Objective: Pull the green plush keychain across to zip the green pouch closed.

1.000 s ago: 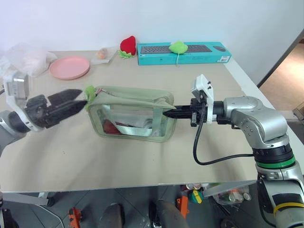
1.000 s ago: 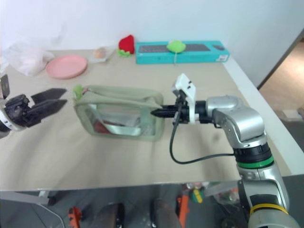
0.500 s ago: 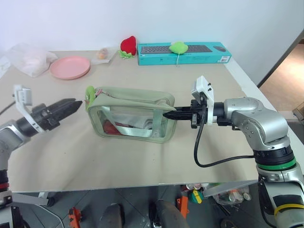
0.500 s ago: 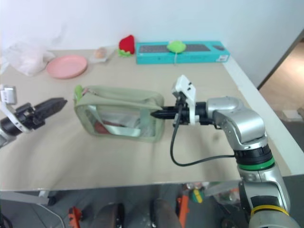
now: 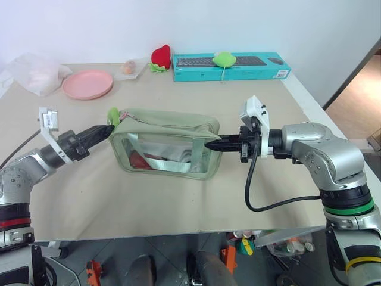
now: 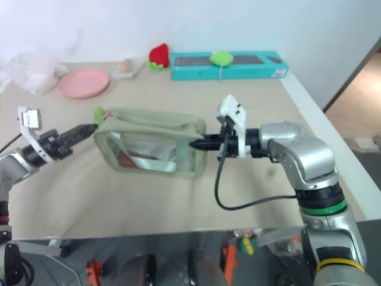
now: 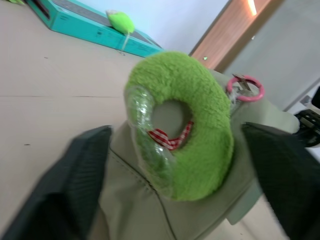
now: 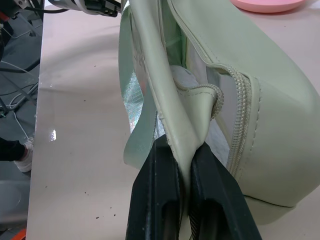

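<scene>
A pale beige bench [image 5: 178,196] carries everything, with a plain white wall behind it and a strip of wooden floor past its right edge. No writing can be read on anything.

The green pouch [image 5: 166,146] stands upright near the middle of the bench, its top zipper still open at the right end. The green plush keychain [image 7: 180,135] sits at the pouch's left end on a small pink ring [image 7: 245,89].

Well behind the pouch lies a teal keyboard box [image 5: 232,67] with a lime-green rounded plush [image 5: 224,58] on it; a red strawberry plush [image 5: 160,57] stands just left of the box. Behind and left of the pouch are a pink plate [image 5: 87,84] and a crumpled clear bag [image 5: 36,72].

The left pincer [image 5: 106,130] is at the pouch's left end, its fingers parted on either side of the keychain and not closed on it. The right pincer [image 8: 182,165] is clamped on the fabric tab at the pouch's right end. Nothing stands between the pouch and either pincer.
</scene>
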Action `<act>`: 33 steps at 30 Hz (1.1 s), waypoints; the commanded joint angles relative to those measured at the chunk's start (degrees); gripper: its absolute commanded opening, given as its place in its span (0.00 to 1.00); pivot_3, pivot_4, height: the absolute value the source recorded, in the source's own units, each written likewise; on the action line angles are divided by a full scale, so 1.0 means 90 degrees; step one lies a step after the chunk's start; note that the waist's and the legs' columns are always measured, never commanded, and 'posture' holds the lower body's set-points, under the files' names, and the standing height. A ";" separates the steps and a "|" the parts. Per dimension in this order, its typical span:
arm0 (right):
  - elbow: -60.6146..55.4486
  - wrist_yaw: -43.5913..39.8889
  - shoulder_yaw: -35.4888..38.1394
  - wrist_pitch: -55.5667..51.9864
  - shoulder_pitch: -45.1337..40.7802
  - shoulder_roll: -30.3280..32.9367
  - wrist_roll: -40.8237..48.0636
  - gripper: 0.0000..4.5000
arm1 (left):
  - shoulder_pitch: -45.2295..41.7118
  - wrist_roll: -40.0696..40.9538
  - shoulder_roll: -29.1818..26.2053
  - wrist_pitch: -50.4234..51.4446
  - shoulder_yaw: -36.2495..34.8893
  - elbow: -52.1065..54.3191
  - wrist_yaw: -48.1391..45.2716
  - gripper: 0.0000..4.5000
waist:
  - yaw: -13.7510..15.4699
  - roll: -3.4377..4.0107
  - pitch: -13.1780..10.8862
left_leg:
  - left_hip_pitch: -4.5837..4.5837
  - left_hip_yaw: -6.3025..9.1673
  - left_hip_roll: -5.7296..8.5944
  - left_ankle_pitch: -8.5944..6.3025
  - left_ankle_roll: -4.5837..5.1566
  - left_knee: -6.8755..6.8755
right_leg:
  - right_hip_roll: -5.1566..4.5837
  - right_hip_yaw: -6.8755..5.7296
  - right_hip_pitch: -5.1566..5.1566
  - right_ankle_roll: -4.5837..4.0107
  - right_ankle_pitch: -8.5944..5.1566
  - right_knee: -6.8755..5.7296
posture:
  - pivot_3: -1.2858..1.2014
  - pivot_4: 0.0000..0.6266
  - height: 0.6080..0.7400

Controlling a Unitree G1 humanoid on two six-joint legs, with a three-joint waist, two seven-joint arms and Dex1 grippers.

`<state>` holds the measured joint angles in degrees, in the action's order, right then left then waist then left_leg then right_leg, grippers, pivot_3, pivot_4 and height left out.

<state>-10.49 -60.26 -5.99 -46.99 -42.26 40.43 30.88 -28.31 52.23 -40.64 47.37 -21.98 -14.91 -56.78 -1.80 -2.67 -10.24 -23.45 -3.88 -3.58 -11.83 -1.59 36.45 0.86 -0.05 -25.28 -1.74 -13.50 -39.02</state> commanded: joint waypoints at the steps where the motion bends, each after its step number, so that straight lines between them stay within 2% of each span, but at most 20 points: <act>1: -0.0280 0.0011 0.0297 0.0002 -0.0018 0.0123 0.0150 0.00 | -0.0061 0.0131 0.0016 0.0044 -0.0104 0.0300 -0.0086 0.59 | 0.0000 0.0000 0.0000 | 0.0000 0.0000 0.0000 0.0000 0.0000 0.0001 | -0.0001 0.0000 0.0000 0.0000 0.0000 0.0000 | 0.52 0.24 1.00; 3: -0.0252 0.0027 0.0284 -0.0001 -0.0049 0.0127 0.0165 0.00 | -0.0059 0.0119 0.0036 0.0044 -0.0127 0.0317 -0.0072 0.40 | -0.0001 0.0000 0.0000 | 0.0000 -0.0001 0.0000 0.0000 0.0000 0.0001 | -0.0002 0.0001 0.0000 0.0001 0.0000 0.0000 | 0.52 0.24 1.00; 4: -0.0252 0.0033 0.0284 -0.0006 -0.0054 0.0133 0.0177 0.00 | -0.0050 0.0123 0.0049 0.0038 -0.0142 0.0343 -0.0064 0.34 | -0.0001 0.0000 0.0000 | 0.0000 -0.0001 0.0001 0.0000 0.0000 0.0001 | -0.0001 0.0001 0.0000 0.0001 0.0001 0.0000 | 0.52 0.24 1.00; 7: -0.0234 0.0039 0.0270 -0.0006 -0.0080 0.0132 0.0187 0.00 | -0.0055 0.0070 0.0097 -0.0073 -0.0183 0.0484 0.0067 0.10 | -0.0001 0.0000 0.0000 | 0.0000 0.0000 0.0000 0.0000 0.0000 0.0001 | 0.0000 0.0000 0.0000 0.0001 0.0001 0.0000 | 0.52 0.24 1.00; 11: -0.0197 0.0031 0.0234 0.0012 -0.0110 0.0130 0.0183 0.00 | -0.0402 0.0349 0.0163 -0.0010 -0.0299 0.0863 0.0236 0.10 | 0.0003 -0.0001 0.0000 | 0.0000 -0.0001 0.0000 0.0000 0.0000 0.0001 | 0.0000 0.0001 0.0000 0.0001 0.0001 0.0000 | 0.52 0.24 1.00; 18: -0.0162 0.0044 0.0203 0.0024 -0.0159 0.0086 0.0180 0.00 | -0.1016 0.0928 0.0284 0.0356 0.0070 0.1992 0.0261 0.10 | -0.0006 -0.0004 0.0000 | -0.0005 0.0000 0.0004 0.0001 -0.0001 0.0008 | -0.0003 0.0005 0.0000 0.0006 0.0003 0.0000 | 0.52 0.24 1.00; 27: -0.0293 0.0171 0.0297 -0.0036 -0.0050 0.0093 0.0246 0.00 | -0.0777 0.0413 0.0110 0.0402 0.0684 0.1937 0.0087 0.10 | -0.0006 -0.0004 0.0000 | 0.0001 0.0005 0.0007 0.0004 -0.0006 0.0008 | 0.0010 0.0002 0.0002 0.0004 0.0004 -0.0002 | 0.52 0.24 1.00; 31: -0.0326 0.0245 0.0320 -0.0065 -0.0021 0.0103 0.0286 0.00 | -0.0888 0.0566 0.0092 0.0583 0.0542 0.1770 0.0112 0.32 | -0.0005 -0.0004 0.0000 | 0.0000 0.0005 0.0006 0.0004 -0.0007 0.0008 | 0.0011 0.0001 0.0002 0.0004 0.0005 -0.0002 | 0.52 0.24 1.00; 33: -0.0329 0.0258 0.0317 -0.0068 -0.0016 0.0110 0.0296 0.00 | -0.1012 0.0515 0.0136 0.0520 0.0432 0.1591 0.0316 0.51 | -0.0005 -0.0004 0.0000 | 0.0000 0.0005 0.0008 0.0004 -0.0007 0.0009 | 0.0009 0.0001 0.0002 0.0004 0.0005 -0.0003 | 0.52 0.24 1.00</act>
<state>-11.14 -58.18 -5.64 -47.76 -42.23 41.01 32.40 -35.60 56.34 -39.01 52.50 -15.84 -0.23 -54.83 -1.84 -2.71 -10.24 -23.45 -3.84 -3.52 -11.79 -1.66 36.54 0.93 -0.04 -25.26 -1.70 -13.46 -39.05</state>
